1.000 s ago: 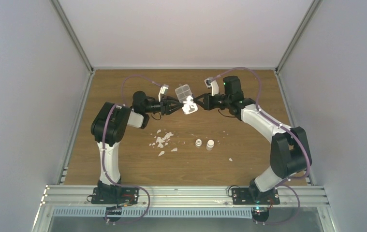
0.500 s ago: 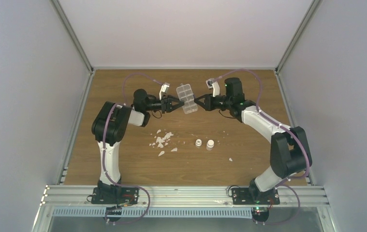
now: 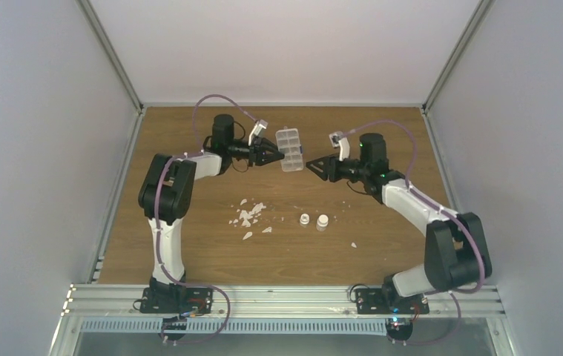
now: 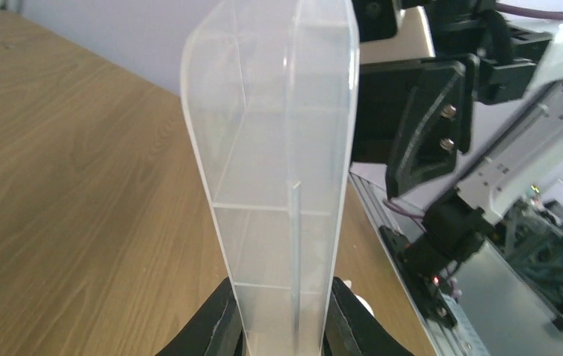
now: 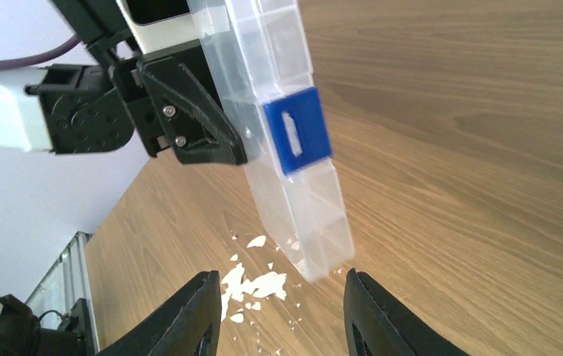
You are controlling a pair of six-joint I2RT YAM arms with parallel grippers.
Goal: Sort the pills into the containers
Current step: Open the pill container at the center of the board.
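Left gripper was clamped on the left long side of the clear organiser box, up in the upper middle of the top view. Right gripper sat just beside it, fingers spread wide and holding nothing. The box's blue latch faced that side. White flakes and two vials lay mid-frame.
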